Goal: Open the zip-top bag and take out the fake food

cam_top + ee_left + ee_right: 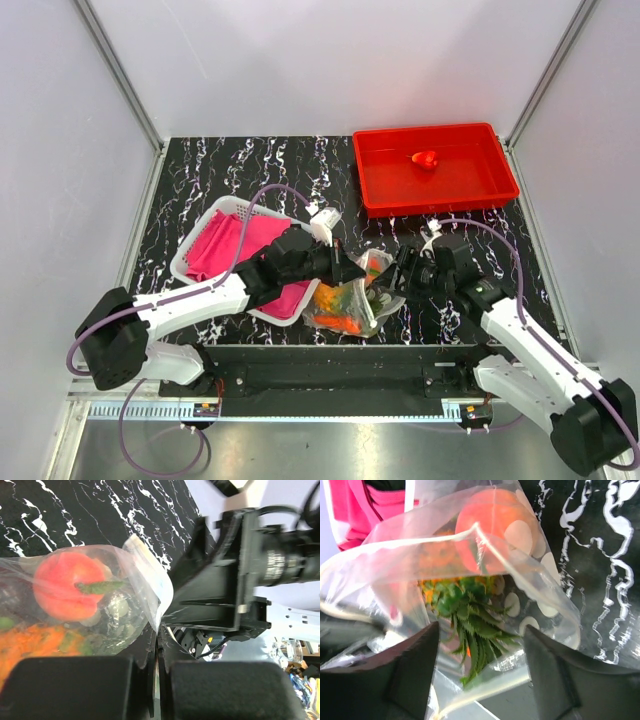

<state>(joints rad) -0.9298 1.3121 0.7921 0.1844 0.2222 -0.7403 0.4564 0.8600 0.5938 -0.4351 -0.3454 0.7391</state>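
The zip-top bag (pixel 352 300) lies at the near middle of the table, dotted clear plastic with fake food inside. My left gripper (pixel 352 268) is shut on the bag's edge (pixel 159 612) and holds it up. A peach-orange fruit (pixel 65 587) and orange pieces show through the plastic. My right gripper (pixel 404 270) is open at the bag's mouth, touching nothing. In the right wrist view its open fingers (pixel 412 667) flank the mouth of the bag (pixel 540 587). The pineapple's green crown (pixel 470 625) and the round fruit (pixel 495 525) lie inside.
A red tray (pixel 480 190) stands at the back right with one red piece (pixel 426 159) in it. A white mesh basket (pixel 215 213) with pink cloth (pixel 235 245) sits left of the bag, under my left arm. Grey walls close in both sides.
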